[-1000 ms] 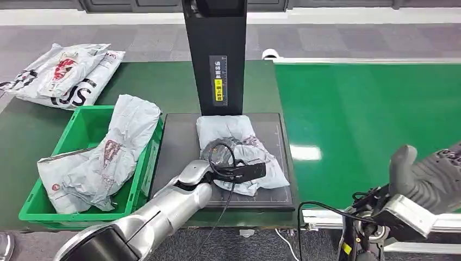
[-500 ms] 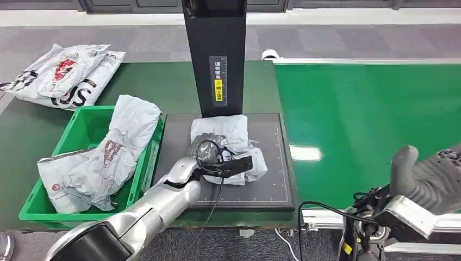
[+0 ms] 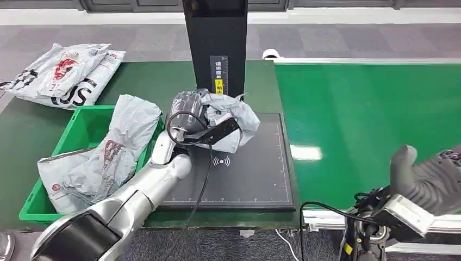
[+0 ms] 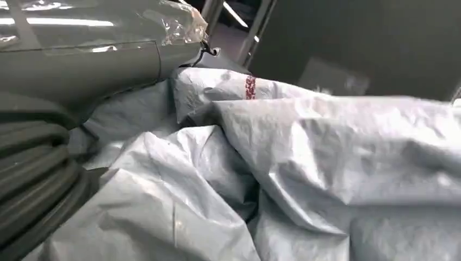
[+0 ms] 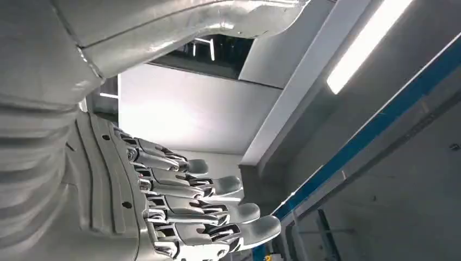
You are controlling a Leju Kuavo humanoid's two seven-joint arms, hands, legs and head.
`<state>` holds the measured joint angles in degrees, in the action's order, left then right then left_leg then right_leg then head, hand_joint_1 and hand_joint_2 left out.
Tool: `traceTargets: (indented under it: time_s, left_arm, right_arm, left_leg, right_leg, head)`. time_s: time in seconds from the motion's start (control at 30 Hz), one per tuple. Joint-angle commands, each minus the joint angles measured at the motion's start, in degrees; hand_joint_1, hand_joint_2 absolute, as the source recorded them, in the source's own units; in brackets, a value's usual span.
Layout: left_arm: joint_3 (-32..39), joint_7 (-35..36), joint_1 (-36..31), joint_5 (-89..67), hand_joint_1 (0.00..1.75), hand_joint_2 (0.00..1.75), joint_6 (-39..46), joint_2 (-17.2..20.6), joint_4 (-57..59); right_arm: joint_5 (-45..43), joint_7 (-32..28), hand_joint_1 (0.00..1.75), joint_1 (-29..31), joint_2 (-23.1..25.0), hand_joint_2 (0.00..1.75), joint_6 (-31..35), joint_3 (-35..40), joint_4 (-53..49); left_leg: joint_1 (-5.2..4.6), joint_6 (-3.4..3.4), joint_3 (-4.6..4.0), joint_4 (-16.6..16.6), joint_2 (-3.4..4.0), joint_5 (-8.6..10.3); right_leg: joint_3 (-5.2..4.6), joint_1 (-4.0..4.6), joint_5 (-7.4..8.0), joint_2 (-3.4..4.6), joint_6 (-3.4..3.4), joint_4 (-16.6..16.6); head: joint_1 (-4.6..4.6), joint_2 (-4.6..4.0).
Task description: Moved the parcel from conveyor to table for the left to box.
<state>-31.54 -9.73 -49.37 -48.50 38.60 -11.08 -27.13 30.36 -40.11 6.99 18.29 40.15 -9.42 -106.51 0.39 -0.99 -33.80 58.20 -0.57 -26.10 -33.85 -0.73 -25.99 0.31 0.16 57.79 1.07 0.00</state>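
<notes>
Left hand (image 3: 185,117) fingers holding crumpled grey plastic parcel (image 3: 225,117) above black scanner pad (image 3: 255,174) | green plastic bin (image 3: 81,130) beside, boxing pending | right hand (image 3: 429,179) fingers spread, holding nothing

wireless sign on scanner pad (image 3: 220,161)

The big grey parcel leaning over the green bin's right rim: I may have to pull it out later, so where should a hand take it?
Probably the upper end of the grey parcel: it lies over the green bin's right rim, exposed. Come from above; its lower half sits among other bags.
</notes>
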Motion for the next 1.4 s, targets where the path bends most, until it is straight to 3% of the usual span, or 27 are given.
traceTargets:
  time_s: [0.03, 0.33, 0.8, 1.1, 1.4]
  left_arm:
    - [7.0, -1.0, -2.1, -1.0, 1.75, 1.75, 1.4, 2.1, -5.5]
    - [17.4, 0.5, 8.2, -12.8, 1.75, 1.75, 1.4, 7.1, -34.0]
    - [29.4, 2.8, 14.0, -20.3, 1.75, 1.75, 1.4, 17.1, -37.8]
    - [35.6, 4.1, 27.5, -24.5, 1.75, 1.75, 1.4, 18.0, -44.8]
    - [38.7, 5.2, 35.3, -27.4, 1.75, 1.75, 1.0, 16.9, -50.0]
  right_arm:
    - [-0.1, 0.1, 0.00, 1.5, 1.7, 1.75, -0.2, -4.3, 1.3]
    - [0.2, 0.1, 0.00, -1.7, 1.7, 1.75, -0.2, -3.2, -0.4]
    - [0.2, 0.1, 0.00, -5.4, 1.7, 1.75, -0.2, -3.8, -2.6]
    - [0.7, 0.1, 0.00, -5.9, 1.7, 1.75, -0.2, -5.3, -2.8]
    - [0.3, 0.1, 0.00, -6.8, 1.7, 1.75, -0.2, -6.6, -3.6]
  left_leg:
    - [0.04, 0.02, -0.03, -0.1, 0.11, 0.06]
    - [0.00, 0.00, 0.02, -0.1, 0.23, -0.02]
    - [0.06, -0.05, 0.06, -0.2, 0.33, -0.01]
    - [0.09, -0.03, 0.14, -0.2, 0.35, -0.04]
    - [0.10, -0.04, 0.00, -0.1, 0.29, -0.08]
  right_leg:
    - [-0.03, 0.06, 0.09, 0.01, -0.04, -0.1]
    - [-0.07, 0.01, 0.03, 0.17, -0.04, 0.0]
    - [-0.08, 0.13, 0.01, 0.25, -0.07, -0.1]
    - [-0.01, 0.08, -0.03, 0.31, -0.06, -0.1]
    - [-0.15, 0.10, -0.06, 0.26, -0.07, -0.1]
  head:
    - [0.00, 0.00]
    - [0.00, 0.00]
    - [0.00, -0.02]
    - [0.00, 0.00]
    - [0.00, -0.02]
